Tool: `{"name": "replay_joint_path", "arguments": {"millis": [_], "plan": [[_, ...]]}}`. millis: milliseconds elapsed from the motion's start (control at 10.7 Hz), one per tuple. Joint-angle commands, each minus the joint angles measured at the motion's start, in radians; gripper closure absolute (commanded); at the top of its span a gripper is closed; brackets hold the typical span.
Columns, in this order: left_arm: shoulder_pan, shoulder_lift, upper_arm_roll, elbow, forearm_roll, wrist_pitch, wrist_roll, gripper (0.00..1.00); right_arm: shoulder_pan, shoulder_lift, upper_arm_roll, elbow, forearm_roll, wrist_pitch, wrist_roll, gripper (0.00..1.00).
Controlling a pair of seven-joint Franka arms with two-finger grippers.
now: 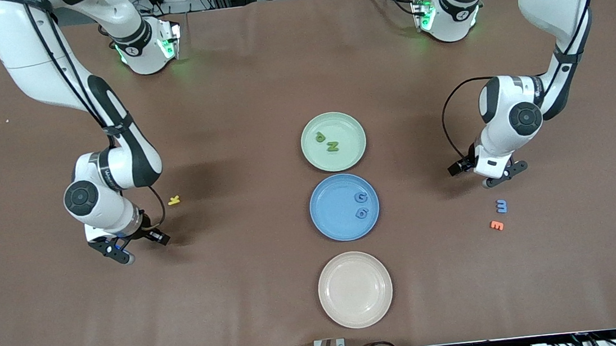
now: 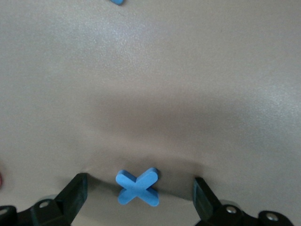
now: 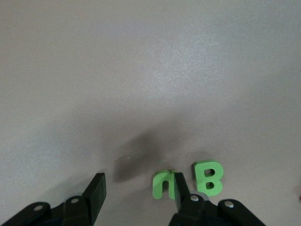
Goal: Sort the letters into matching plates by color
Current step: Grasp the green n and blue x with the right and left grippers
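Green plate (image 1: 333,141): letters "P", "N". Blue plate (image 1: 344,207): "G", "6". Left gripper (image 2: 141,197) wide open astride blue X (image 2: 138,187). Right gripper (image 3: 138,193) open; green n (image 3: 165,184) by one finger, B (image 3: 207,177) just beside.

White arms, black joints, black cables

Three plates: green (image 1: 333,141), blue (image 1: 344,207), cream (image 1: 355,289). Four green letters (image 1: 332,147), four blue (image 1: 501,206), one yellow (image 1: 174,200), one orange (image 1: 497,225). Two grippers.

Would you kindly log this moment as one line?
green plate: two letters | blue plate: two | left claw: open around blue X | right claw: open at green n
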Motion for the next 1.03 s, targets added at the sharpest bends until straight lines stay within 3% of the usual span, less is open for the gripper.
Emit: {"name": "replay_joint_path", "arguments": {"millis": [0,468,749,936], "plan": [[-0.008,-0.018,0.008,-0.014,-0.009,0.010,-0.038,0.00,-0.012,-0.009,0.003,-0.013,0.008,0.008,-0.056,0.36],[-0.004,-0.053,0.006,-0.019,-0.015,0.026,-0.140,0.00,-0.011,-0.018,0.003,-0.041,0.008,0.009,-0.090,0.37],[0.003,-0.063,0.006,-0.074,-0.023,0.127,-0.140,0.00,-0.011,-0.020,0.003,-0.049,0.008,0.011,-0.099,0.38],[0.003,-0.070,0.004,-0.091,-0.023,0.127,-0.140,0.00,-0.012,-0.020,0.003,-0.050,0.008,0.011,-0.104,0.44]]}}
